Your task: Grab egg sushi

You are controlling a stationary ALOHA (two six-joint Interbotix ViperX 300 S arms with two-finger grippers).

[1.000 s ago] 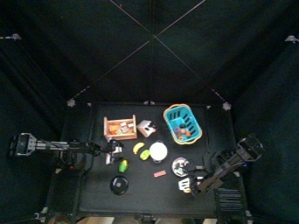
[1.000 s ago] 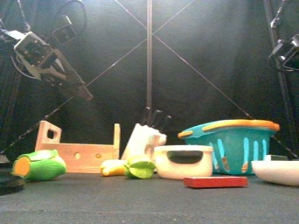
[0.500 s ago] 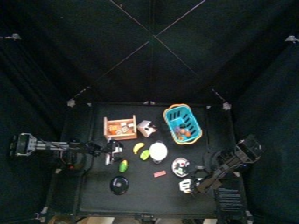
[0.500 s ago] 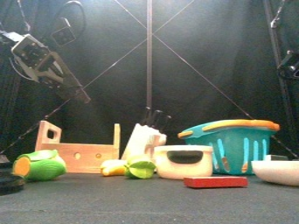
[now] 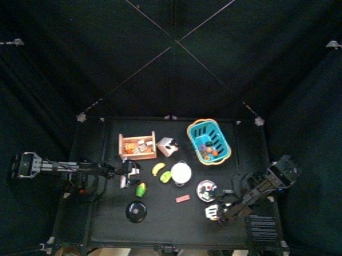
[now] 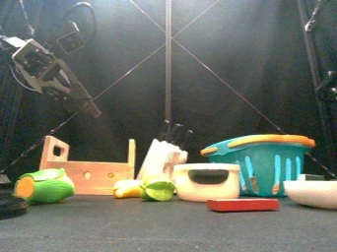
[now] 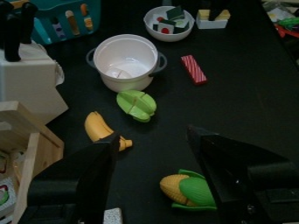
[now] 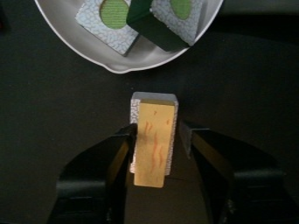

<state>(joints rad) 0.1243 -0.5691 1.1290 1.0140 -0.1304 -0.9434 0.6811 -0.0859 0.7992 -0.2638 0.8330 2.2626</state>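
Egg sushi [image 8: 156, 140] is lying on the black tabletop [image 8: 47, 114] directly between my right fingers [image 8: 156, 150], a whitish block with a yellow-orange slab on top. My right fingers are standing apart on either side of it, close to its long sides, and I cannot tell whether they are touching it. Just beyond the sushi, the round white dish [image 8: 111, 55] is holding two pale pieces with green tops. From above, my right arm [image 5: 262, 186] is reaching in from the right toward the front right part of the tabletop, near that dish [image 5: 211, 210].

My left fingers [image 7: 158, 166] are hanging apart and holding nothing, over the left side of the tabletop. Below them I am seeing a corn cob [image 7: 191, 188] with green husk, a yellow banana-like piece [image 7: 103, 129], a green halved piece [image 7: 135, 104], a white pot [image 7: 125, 59] and the small pink-red block [image 7: 195, 68]. In the front view the left arm [image 6: 46, 67] is hovering high on the left, above the wooden rack [image 6: 86, 171]. The blue basket [image 6: 258, 159] with its orange rim is standing to the right, behind the white pot [image 6: 207, 181].
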